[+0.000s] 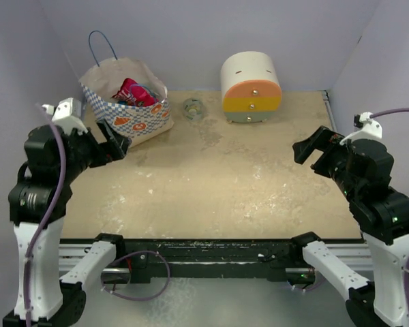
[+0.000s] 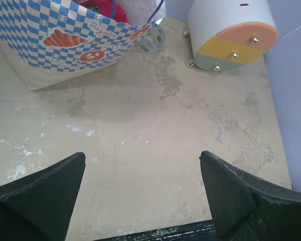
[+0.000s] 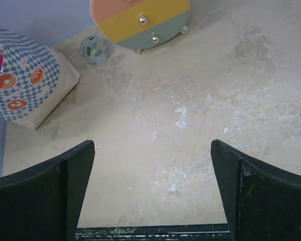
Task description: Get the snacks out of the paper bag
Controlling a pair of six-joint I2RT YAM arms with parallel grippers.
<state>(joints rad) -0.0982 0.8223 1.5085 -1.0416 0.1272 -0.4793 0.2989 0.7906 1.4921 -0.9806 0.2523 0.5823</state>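
The paper bag stands at the far left corner of the table, its mouth open on the snacks, red and pink packets, none of them out on the tabletop. The left gripper, near the bag's front, and the right gripper, by the right edge, both hang wide open and empty. By the look of it, the unpacking has not begun and every packet remains to be lifted out.
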